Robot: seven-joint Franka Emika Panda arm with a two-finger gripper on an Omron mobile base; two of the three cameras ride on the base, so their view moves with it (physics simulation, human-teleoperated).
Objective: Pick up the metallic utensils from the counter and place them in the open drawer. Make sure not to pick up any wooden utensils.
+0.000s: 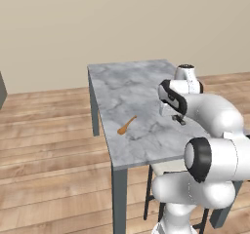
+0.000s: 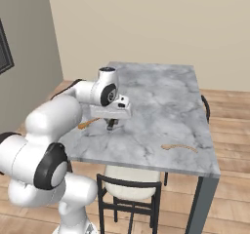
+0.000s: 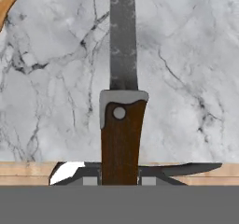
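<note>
A knife (image 3: 122,125) with a grey blade and a dark brown handle points away from the hand, its handle between my two fingertips. My gripper (image 3: 120,180) is shut on that handle, low over the marble counter (image 3: 186,55). I cannot tell whether the knife still touches the slab. From the base, the gripper (image 2: 112,124) (image 1: 179,119) hangs over the near part of the counter (image 1: 132,89) (image 2: 161,96). An orange-brown wooden spoon (image 1: 127,125) (image 2: 88,124) (image 3: 9,1) lies just beside it. A thin light-brown wooden piece (image 2: 179,146) lies near the counter's right front edge. The open drawer is out of view.
A dark-framed chair (image 2: 129,189) with a pale seat is tucked under the counter's near edge, right by my base. Thin dark table legs (image 1: 118,199) (image 2: 199,204) stand at the corners. A grey wall panel (image 2: 24,57) rises on the left, and a wooden floor (image 1: 49,145) surrounds the table.
</note>
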